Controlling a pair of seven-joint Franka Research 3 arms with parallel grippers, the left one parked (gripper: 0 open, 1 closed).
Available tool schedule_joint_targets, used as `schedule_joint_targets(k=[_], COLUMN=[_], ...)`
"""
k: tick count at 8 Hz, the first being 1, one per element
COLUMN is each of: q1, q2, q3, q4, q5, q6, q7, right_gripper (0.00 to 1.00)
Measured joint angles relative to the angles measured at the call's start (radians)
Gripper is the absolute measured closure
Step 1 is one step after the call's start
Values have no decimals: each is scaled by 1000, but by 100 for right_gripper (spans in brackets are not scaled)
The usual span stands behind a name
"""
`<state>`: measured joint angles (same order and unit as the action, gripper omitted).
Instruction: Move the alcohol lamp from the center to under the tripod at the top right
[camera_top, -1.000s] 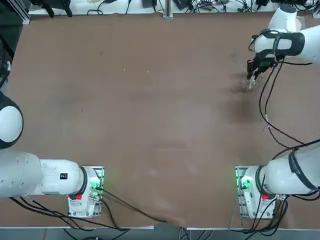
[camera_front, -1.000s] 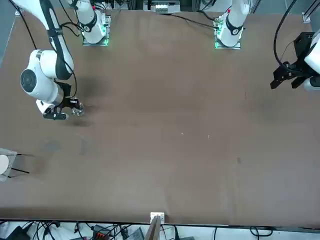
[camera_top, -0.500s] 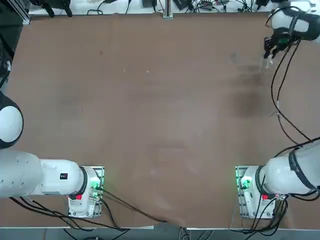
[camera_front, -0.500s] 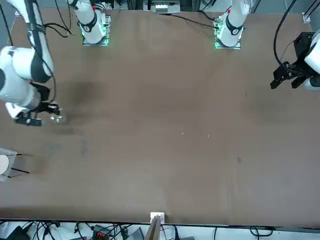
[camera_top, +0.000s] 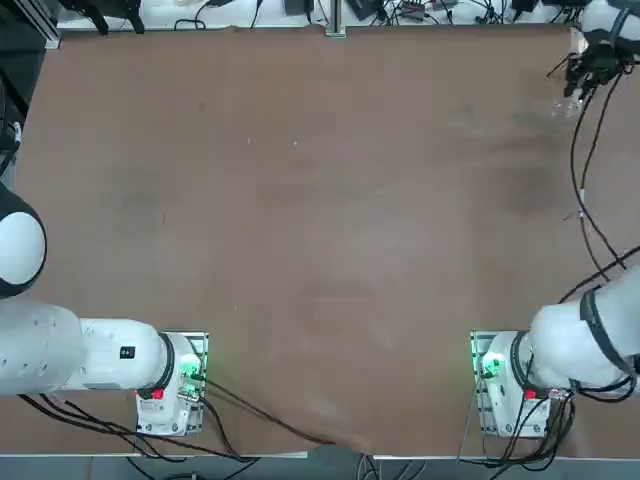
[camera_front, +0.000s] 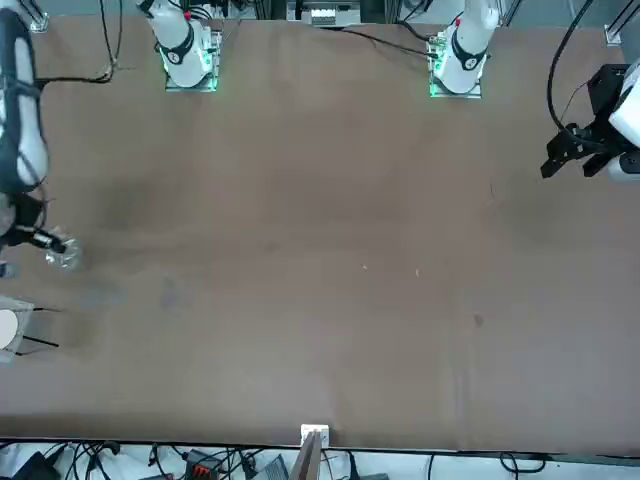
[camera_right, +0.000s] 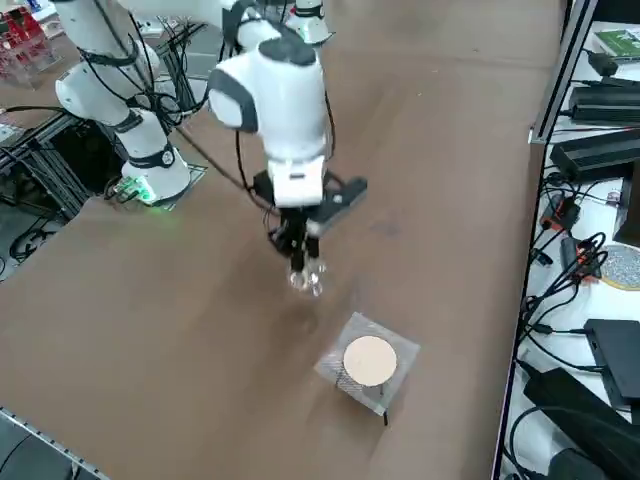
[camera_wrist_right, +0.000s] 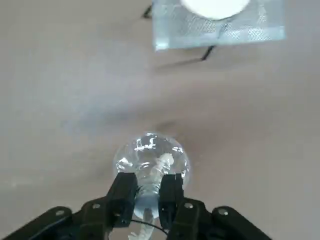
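Note:
The alcohol lamp, a small clear glass bulb, hangs well above the brown table with my right gripper shut on its neck. In the side view the lamp dangles under the gripper, a short way from the tripod, a square grey mesh with a white round centre on thin dark legs. The front view has the lamp close to the table's edge, with the tripod nearer the camera at the frame's border. In the top view the lamp glints at the far right; the tripod is out of that view.
Both arm bases stand at the near edge with cables trailing. A rack of devices and cables runs just beyond the table's right side. Bare brown tabletop surrounds the lamp and tripod.
My right arm has carried the lamp from right of centre toward the far right corner, closer to the tripod. The grip has not changed.

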<state>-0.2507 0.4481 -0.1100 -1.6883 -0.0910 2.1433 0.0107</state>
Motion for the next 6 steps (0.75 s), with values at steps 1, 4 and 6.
schedule_joint_targets(k=[1, 4, 6], q1=[-10, -11, -19], q2=[57, 195, 263], q3=[0, 4, 4], q4=[57, 219, 301], q5=[21, 65, 70], q6=[0, -1, -10], q7=[0, 2, 4], right_gripper=[72, 72, 72])
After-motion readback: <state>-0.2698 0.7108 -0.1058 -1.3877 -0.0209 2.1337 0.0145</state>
